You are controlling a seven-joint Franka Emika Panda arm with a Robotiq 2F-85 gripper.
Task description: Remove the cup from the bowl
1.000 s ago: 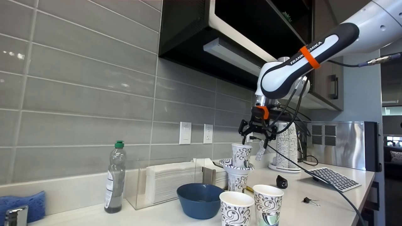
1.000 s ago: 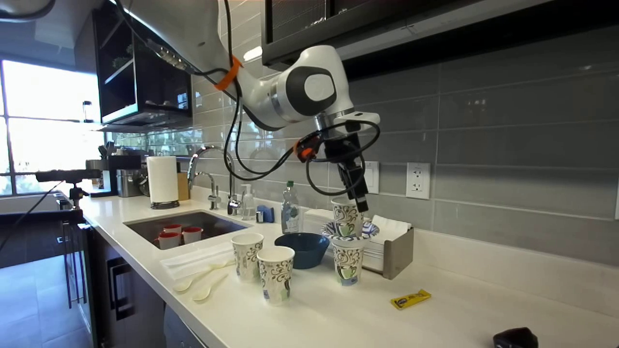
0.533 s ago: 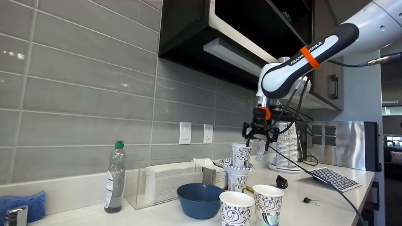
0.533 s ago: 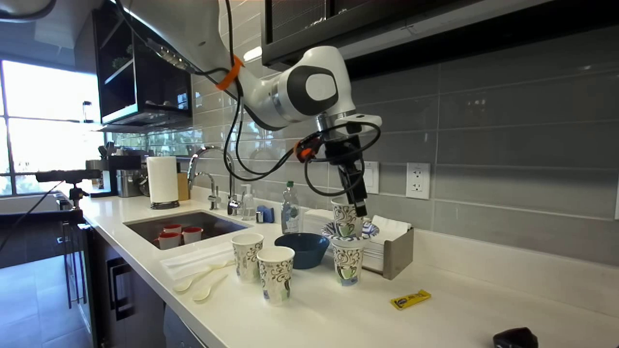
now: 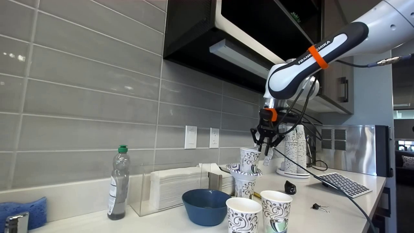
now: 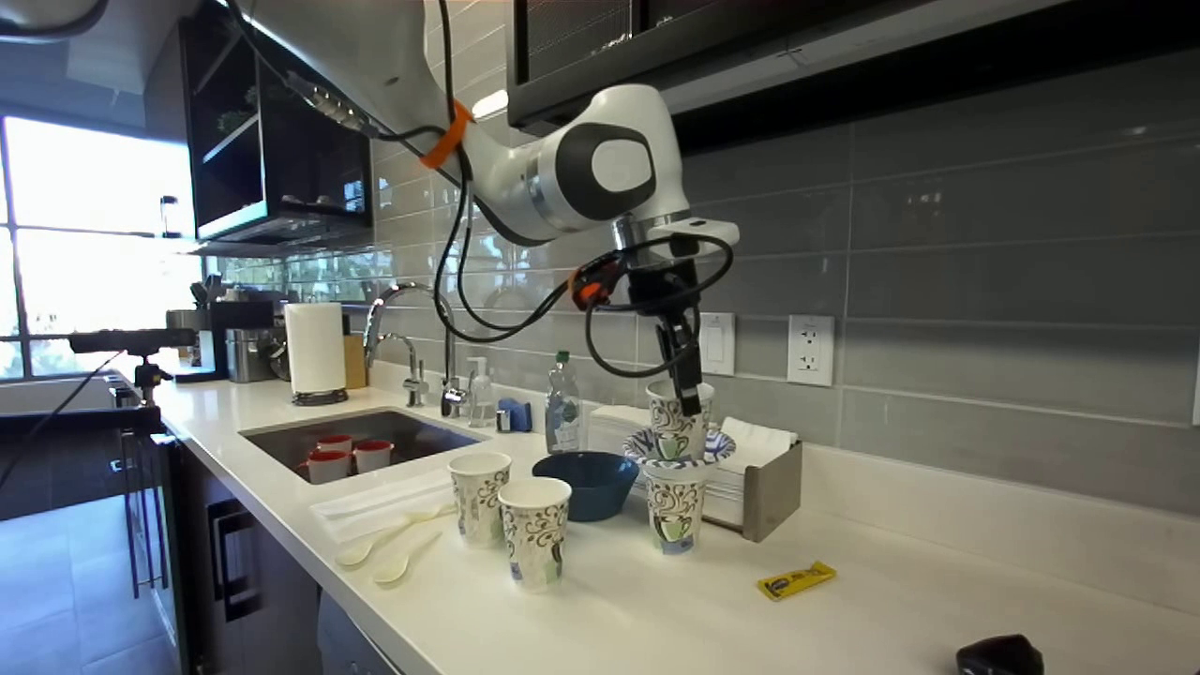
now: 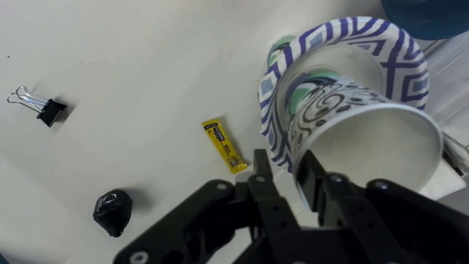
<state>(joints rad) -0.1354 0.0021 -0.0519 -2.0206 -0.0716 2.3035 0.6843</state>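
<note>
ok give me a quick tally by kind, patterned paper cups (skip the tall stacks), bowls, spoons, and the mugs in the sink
Paper cups: 4
Bowls: 2
Spoons: 2
Mugs: 3 visible
Total: 11

The cup and the bowl look like smooth printed paper; the counter is polished, the tiles along its back edge glossy, the spoons near its front edge smooth plastic, the binder clip handled in shiny metal
</note>
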